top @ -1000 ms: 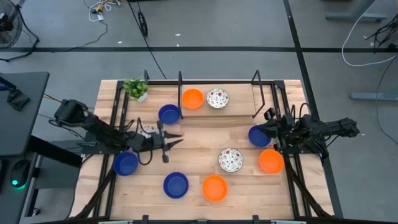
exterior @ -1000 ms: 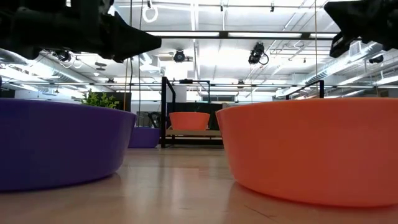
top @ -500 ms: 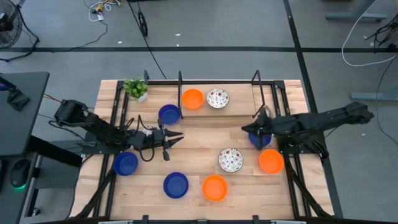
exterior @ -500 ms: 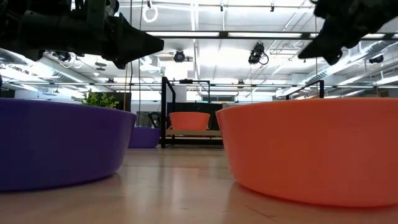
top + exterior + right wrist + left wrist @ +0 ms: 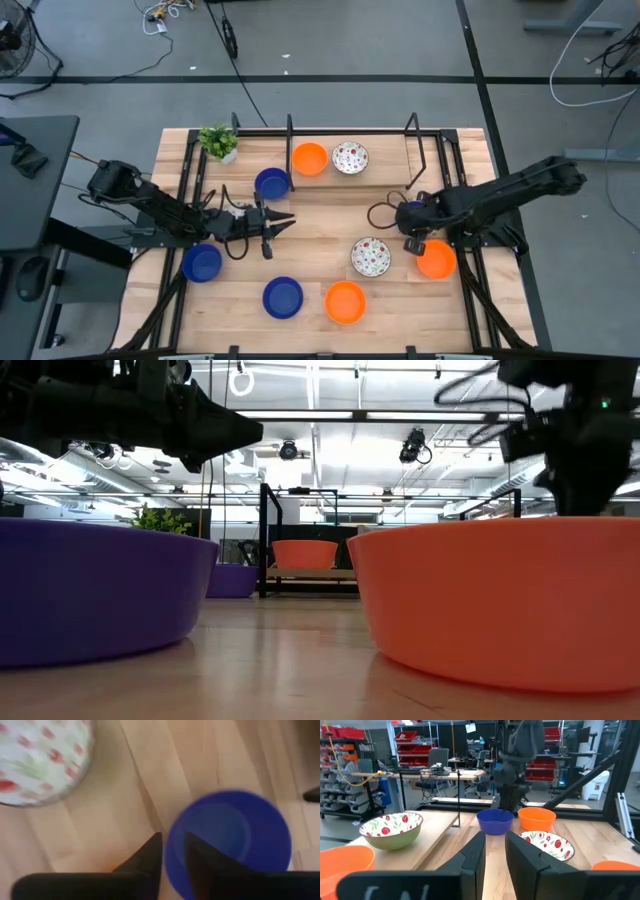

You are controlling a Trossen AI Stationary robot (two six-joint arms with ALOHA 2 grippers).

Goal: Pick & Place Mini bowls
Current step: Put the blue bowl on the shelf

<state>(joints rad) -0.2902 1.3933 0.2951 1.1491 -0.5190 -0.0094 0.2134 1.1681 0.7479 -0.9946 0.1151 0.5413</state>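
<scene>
Several mini bowls rest on their bases on the wooden table: blue ones point(image 5: 272, 183) point(image 5: 202, 262) point(image 5: 283, 297), orange ones point(image 5: 309, 158) point(image 5: 345, 302) point(image 5: 437, 259), white patterned ones point(image 5: 350, 157) point(image 5: 370, 257). My right gripper point(image 5: 173, 851) points down over another blue bowl point(image 5: 230, 840) at the table's right; its fingers stand apart above the bowl's rim, one outside it and one over the hollow. My left gripper point(image 5: 494, 855) hangs level at the table's left, open, with nothing between its fingers.
A small potted plant point(image 5: 218, 141) stands at the far left corner. Black metal frames point(image 5: 290, 140) point(image 5: 412, 150) rise at the far side. The patterned bowl point(image 5: 40, 760) and the orange bowl point(image 5: 536, 818) lie close to the blue bowl under my right gripper.
My right arm has come down and has tipped from level to pointing down over the blue bowl. My left gripper has rolled a little in place. No bowl has moved.
</scene>
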